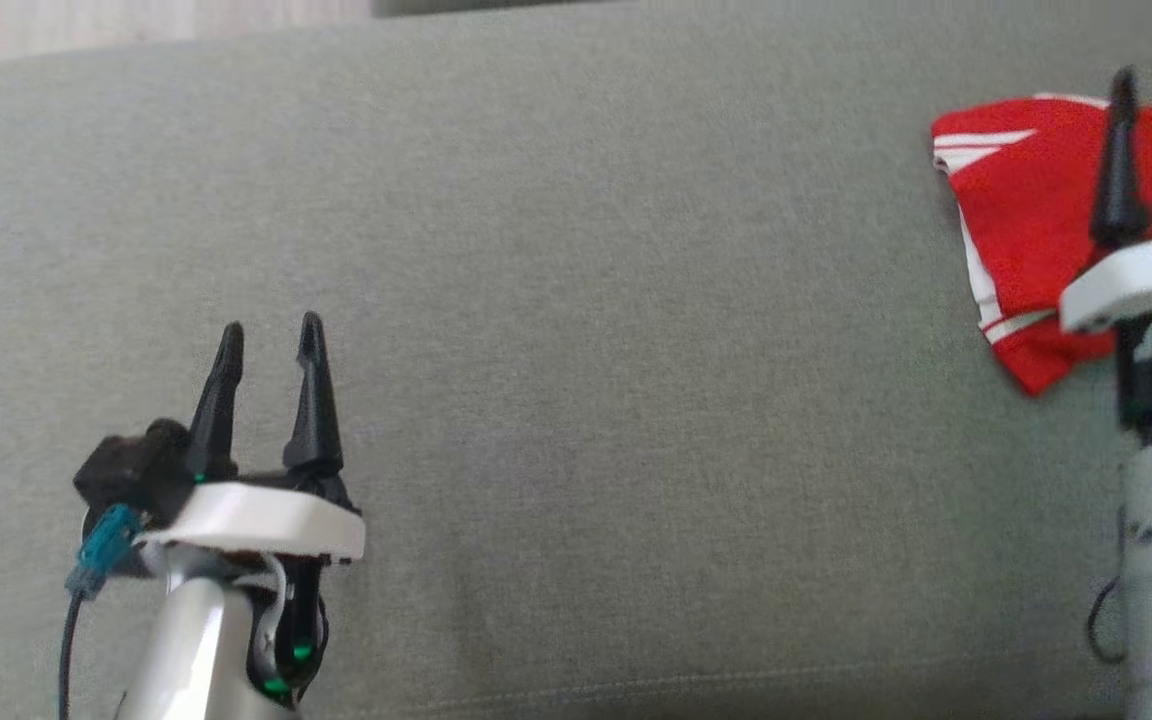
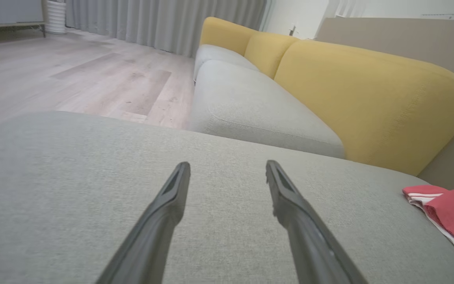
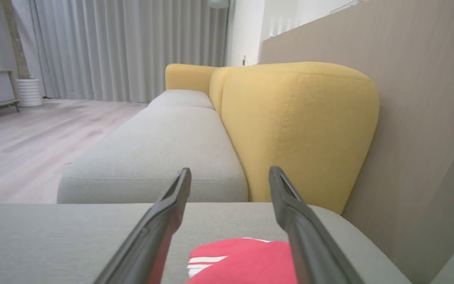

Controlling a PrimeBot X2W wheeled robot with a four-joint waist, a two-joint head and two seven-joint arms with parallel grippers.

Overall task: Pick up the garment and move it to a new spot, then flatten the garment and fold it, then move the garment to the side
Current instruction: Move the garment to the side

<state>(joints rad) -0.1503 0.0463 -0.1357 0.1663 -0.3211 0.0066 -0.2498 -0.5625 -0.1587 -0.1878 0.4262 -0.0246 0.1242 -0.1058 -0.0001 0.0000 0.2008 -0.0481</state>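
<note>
Garment (image 1: 1026, 210), folded, lies at the right end of the grey cushion (image 1: 576, 300). Right gripper (image 3: 230, 173) hangs over it, fingers apart, holding nothing; left gripper (image 1: 272, 328) likewise spread, well apart. I judge placement done; I would lift straight up, avoiding snagging the fold.

Black tapered fingers (image 1: 314, 410), silver forearm (image 1: 191, 640)

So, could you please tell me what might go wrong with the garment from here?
1. The open right fingers hang over the folded garment; drawing back low could snag the fabric and undo the fold.
2. The garment lies fairly near the cushion's edge, so a nudge might slide it off.
</note>
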